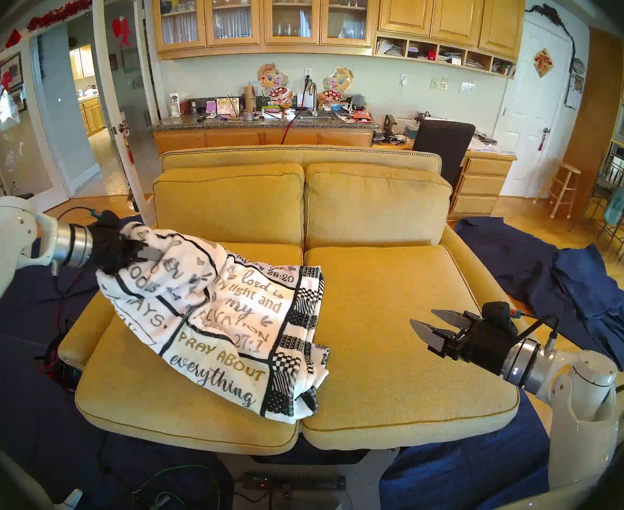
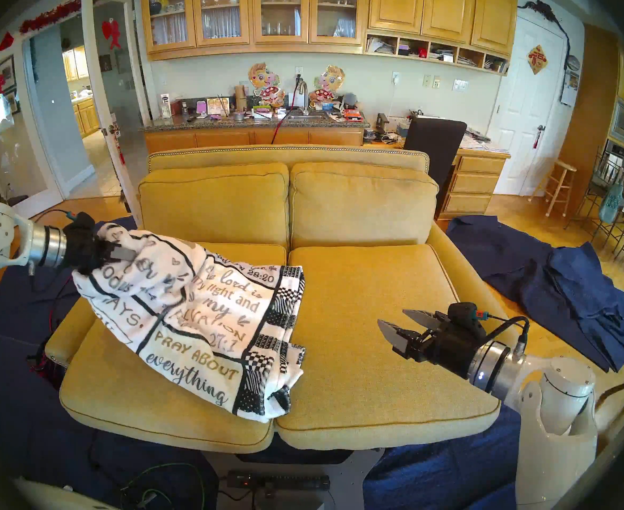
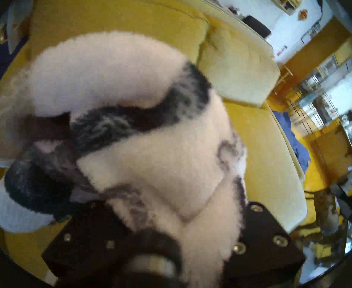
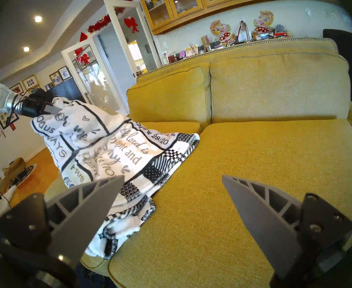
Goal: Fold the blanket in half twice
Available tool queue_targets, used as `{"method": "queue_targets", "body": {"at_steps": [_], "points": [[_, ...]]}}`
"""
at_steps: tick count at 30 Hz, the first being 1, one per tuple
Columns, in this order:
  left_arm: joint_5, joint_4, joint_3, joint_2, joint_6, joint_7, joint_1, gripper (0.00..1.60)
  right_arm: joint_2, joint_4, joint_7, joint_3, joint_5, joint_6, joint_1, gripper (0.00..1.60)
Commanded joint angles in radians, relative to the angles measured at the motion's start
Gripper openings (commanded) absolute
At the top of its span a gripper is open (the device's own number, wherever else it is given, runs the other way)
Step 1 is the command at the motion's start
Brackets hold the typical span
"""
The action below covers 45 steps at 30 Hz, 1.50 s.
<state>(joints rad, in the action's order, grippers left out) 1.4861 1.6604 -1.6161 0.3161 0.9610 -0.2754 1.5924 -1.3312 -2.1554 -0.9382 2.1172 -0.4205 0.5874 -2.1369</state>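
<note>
The blanket [image 1: 226, 314] [image 2: 203, 314] [image 4: 112, 154], white fleece with black grid lines, verse lettering and a checkered border, lies bunched on the left seat of the yellow sofa [image 1: 395, 314]. One end is lifted up and to the left, where my left gripper [image 1: 145, 253] [image 2: 119, 253] is shut on it. In the left wrist view the fleece [image 3: 150, 156] fills the space between the fingers. My right gripper [image 1: 426, 319] [image 2: 395, 319] [image 4: 173, 177] hovers open over the right seat cushion, fingers pointing toward the blanket, nothing between them.
Dark navy cloths [image 1: 579, 288] lie on the floor right of the sofa and more navy cloth [image 1: 16, 351] on the left. Cables and a power strip [image 1: 292, 483] sit on the floor at the front. A kitchen counter [image 1: 266, 121] stands behind the sofa.
</note>
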Motion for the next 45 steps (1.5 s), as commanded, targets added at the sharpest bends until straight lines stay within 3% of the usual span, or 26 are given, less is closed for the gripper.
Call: {"method": "queue_targets", "body": {"at_steps": [1,3,14,28,35,43,45], "points": [[-0.005,0.114,0.041,0.012,-0.001,-0.057,-0.021,0.00,0.002,-0.014,-0.002,0.001,-0.004,-0.004,0.010,1.60],[-0.018,0.174,0.079,0.025,-0.004,-0.064,-0.018,0.00,0.002,-0.013,-0.002,0.001,-0.004,-0.004,0.010,1.60],[-0.063,0.309,0.196,0.088,-0.016,-0.076,-0.023,0.00,0.003,-0.008,-0.002,0.000,-0.001,-0.004,0.010,1.60],[-0.144,0.486,0.322,0.215,-0.050,-0.038,-0.096,0.00,0.005,-0.004,-0.003,0.000,0.001,-0.004,0.011,1.60],[-0.234,0.581,0.384,0.282,-0.066,0.056,-0.139,0.00,0.005,-0.007,-0.004,0.000,0.001,-0.005,0.013,1.60],[-0.385,0.682,0.463,0.358,-0.064,0.266,-0.178,0.00,0.005,-0.011,-0.005,0.000,0.000,-0.006,0.014,1.60],[-0.428,0.683,0.479,0.374,-0.060,0.286,-0.189,0.00,0.005,-0.013,-0.005,0.001,-0.001,-0.006,0.015,1.60]]}}
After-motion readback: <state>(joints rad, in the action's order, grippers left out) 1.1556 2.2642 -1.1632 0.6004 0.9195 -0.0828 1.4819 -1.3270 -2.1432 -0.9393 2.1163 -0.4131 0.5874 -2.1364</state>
